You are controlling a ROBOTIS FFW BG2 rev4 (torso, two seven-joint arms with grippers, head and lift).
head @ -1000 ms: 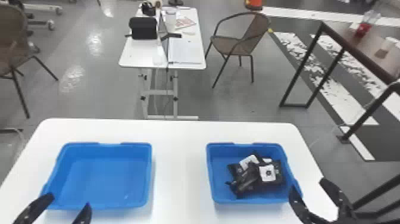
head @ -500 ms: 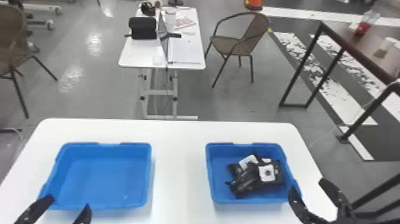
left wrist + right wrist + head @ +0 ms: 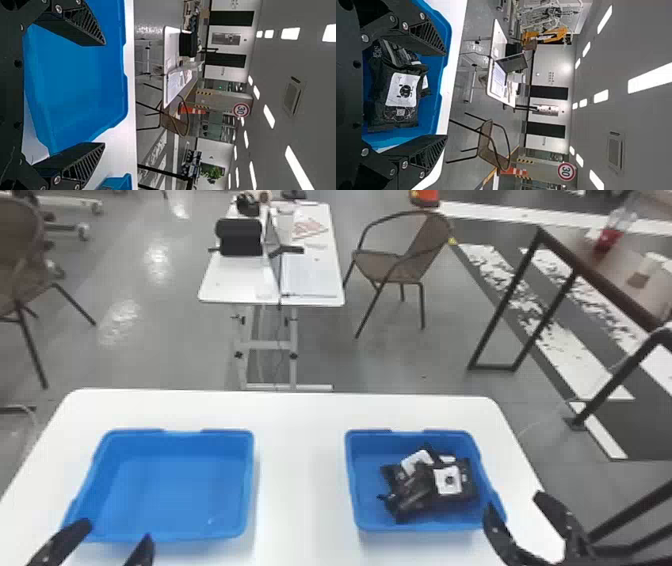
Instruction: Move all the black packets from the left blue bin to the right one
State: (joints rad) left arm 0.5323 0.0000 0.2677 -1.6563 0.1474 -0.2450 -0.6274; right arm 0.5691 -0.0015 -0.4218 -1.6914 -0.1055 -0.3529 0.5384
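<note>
The left end effector (image 3: 117, 532) is hanging at the near edge of the left blue bin (image 3: 175, 485), its two black fingers standing wide open. In the left wrist view, the bin's blue floor and walls are showing between and beyond those fingers.

The right end effector (image 3: 514, 502) is also standing open, hanging over the near right corner of the right blue bin (image 3: 370, 447). The black packets (image 3: 412, 495) are lying in that bin, ahead and to the left of the right end effector, piled partly over one another. One packet is turning up a white label (image 3: 447, 480) with a round dark mark. In the right wrist view, this labelled packet is lying in the space between the open fingers, apart from them.

Both bins are resting on a white table (image 3: 300, 475), which is stretching ahead of and between the two end effectors. Farther ahead of them, a second white table (image 3: 227, 282) is holding a laptop (image 3: 512, 63) and a black case (image 3: 240, 237). A brown chair (image 3: 432, 245) is standing beside it. Far ahead of the right end effector and to its right, a brown table (image 3: 620, 282) is holding a red container (image 3: 607, 237).
</note>
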